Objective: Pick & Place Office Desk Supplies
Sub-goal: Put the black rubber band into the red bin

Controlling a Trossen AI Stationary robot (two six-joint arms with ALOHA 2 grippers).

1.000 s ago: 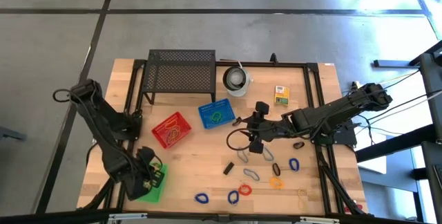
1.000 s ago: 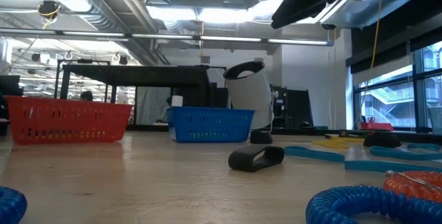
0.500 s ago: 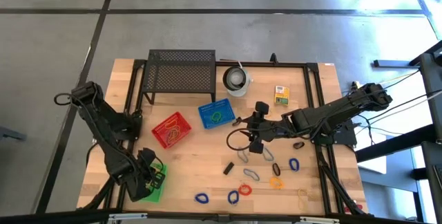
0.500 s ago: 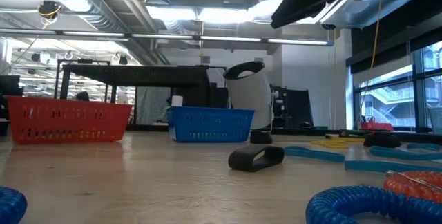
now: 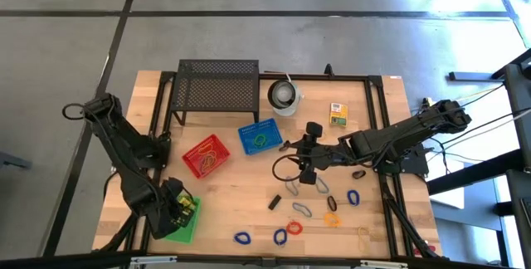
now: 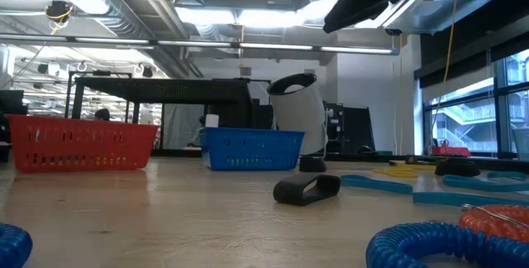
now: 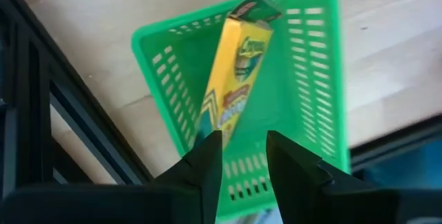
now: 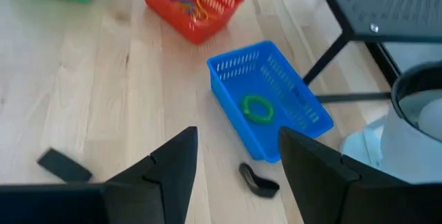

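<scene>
Light wooden surface (image 5: pixel 241 194). Flat yellow-and-green crayon box (image 7: pixel 235 79): inside green plastic basket (image 7: pixel 314 58), twelve o'clock end, long axis running straight ahead of left gripper (image 7: pixel 242 151), released just above. Right gripper (image 8: pixel 231 155): centre, parted, empty.

A: How is the scene lit, as seen from above?

B: Even, diffuse illumination is recorded across the table (image 5: pixel 241 190); only faint, soft shadows are cast beneath the right gripper (image 5: pixel 309 158) and beside the left gripper (image 5: pixel 178 209).

A: Where is the light source located?

B: In the low view, bright ceiling panels (image 6: pixel 248 16) are seen, blown out to near white, with daylight admitted through the windows (image 6: pixel 475 107). Silhouetting is produced on the dark shape overhead.

A: What is out of focus?

B: The blue coiled loop (image 6: pixel 446 247) nearest the low camera is rendered soft. In the left wrist view, motion blur is noted on the green basket (image 7: pixel 318 79) ahead of the fingers (image 7: pixel 207 162).
</scene>
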